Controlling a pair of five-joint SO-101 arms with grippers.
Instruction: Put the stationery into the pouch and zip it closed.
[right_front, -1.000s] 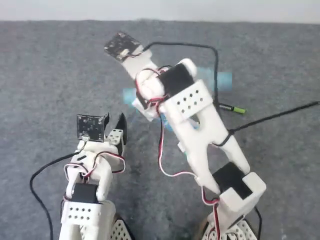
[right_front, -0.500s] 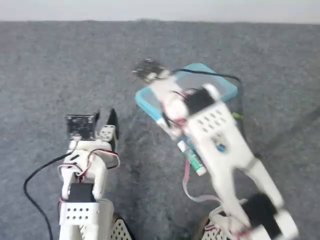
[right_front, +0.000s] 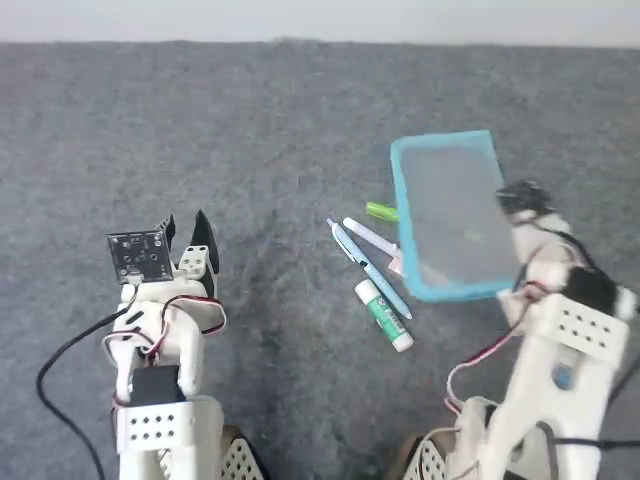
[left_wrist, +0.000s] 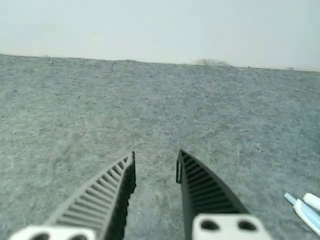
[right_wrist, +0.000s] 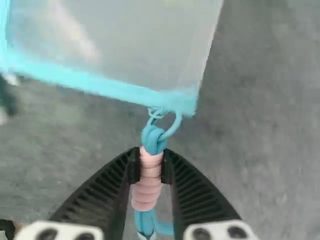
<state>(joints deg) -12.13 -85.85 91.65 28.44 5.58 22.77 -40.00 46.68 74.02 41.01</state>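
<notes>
A clear pouch (right_front: 447, 215) with a blue border is being shown lying flat on the grey carpet (right_front: 300, 120), at about two o'clock from the middle of the high view. Its zip cord (right_wrist: 148, 175), blue with pink beads, is being clamped between the jaws of the right gripper (right_wrist: 148, 152), just off a corner of the pouch on its three o'clock side. The stationery is being shown outside the pouch, along its nine o'clock side. A green marker (right_front: 381, 211) is being seen highest, against the border. A white pen (right_front: 368, 236) and a blue pen (right_front: 368, 268) are being seen side by side beneath it. A glue stick (right_front: 384, 315) is being seen at seven o'clock of the pouch, just beside the blue pen. Whether the zip is open cannot be told. The left gripper (left_wrist: 155, 160) is being held well apart from all this, at nine o'clock from the pens. Its jaws are being held apart above the carpet, pointed toward twelve o'clock.
</notes>
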